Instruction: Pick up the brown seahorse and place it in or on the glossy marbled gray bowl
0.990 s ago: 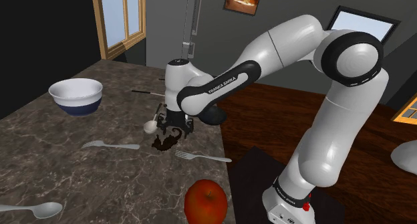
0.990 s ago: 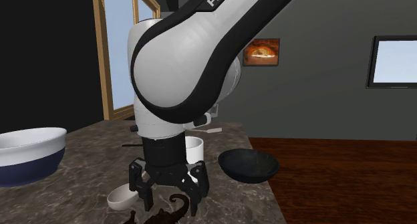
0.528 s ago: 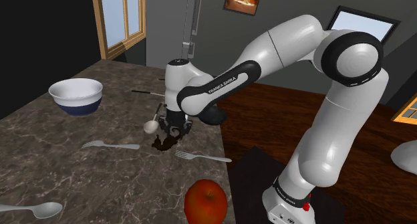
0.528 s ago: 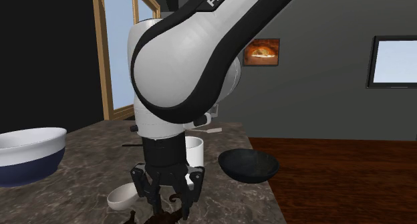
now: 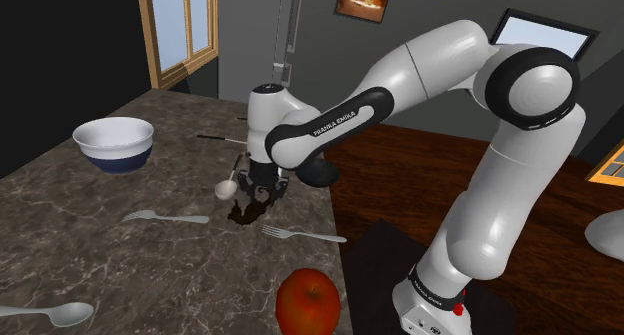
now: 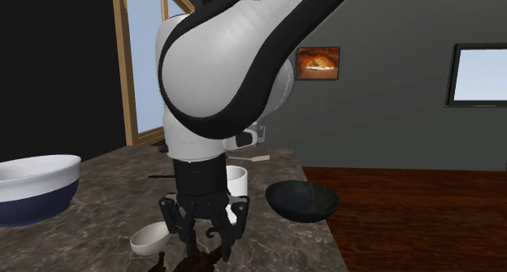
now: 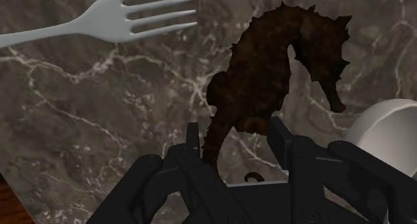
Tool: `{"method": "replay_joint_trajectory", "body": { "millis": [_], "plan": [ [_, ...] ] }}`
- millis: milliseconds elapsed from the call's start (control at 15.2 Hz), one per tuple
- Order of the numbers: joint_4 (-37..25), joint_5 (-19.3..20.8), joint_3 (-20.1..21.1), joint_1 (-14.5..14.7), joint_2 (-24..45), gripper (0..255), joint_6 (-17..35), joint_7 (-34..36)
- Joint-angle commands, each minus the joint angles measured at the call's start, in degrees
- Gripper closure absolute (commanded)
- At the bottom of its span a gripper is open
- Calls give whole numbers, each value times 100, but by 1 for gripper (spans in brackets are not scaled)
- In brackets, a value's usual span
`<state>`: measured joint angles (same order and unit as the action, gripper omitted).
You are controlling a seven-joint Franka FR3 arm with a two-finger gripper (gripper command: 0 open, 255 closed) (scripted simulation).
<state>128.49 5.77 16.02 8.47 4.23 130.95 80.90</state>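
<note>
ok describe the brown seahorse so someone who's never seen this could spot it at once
On the dark marbled counter, look right under the black gripper, between a grey fork and a white spoon. The seahorse is held there between the gripper's fingers: dark brown, spiky-backed, with a long snout and curled tail, the only rough, dark shape among smooth pale cutlery.

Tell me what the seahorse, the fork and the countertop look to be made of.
Seahorse: dark brown, rough and matte, with a spiny, ridged outline; perhaps dried or carved, the look leaves it open. Fork: pale grey, smooth, with a soft sheen; likely metal, possibly plastic. Countertop: dark grey-brown stone, likely marble, given its pale branching veins.
</note>
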Motion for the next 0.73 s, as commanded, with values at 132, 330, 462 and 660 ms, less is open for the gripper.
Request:
{"method": "replay_joint_trajectory", "body": {
  "millis": [132,330,462,660],
  "plan": [
    [-135,-88,13,0,-181,255,-306,-65],
    [-234,-147,15,-3,-311,255,-527,-115],
    [-307,-182,15,-4,-391,255,-676,-145],
    [-425,-228,14,-6,-503,255,-899,-187]
  ]
}}
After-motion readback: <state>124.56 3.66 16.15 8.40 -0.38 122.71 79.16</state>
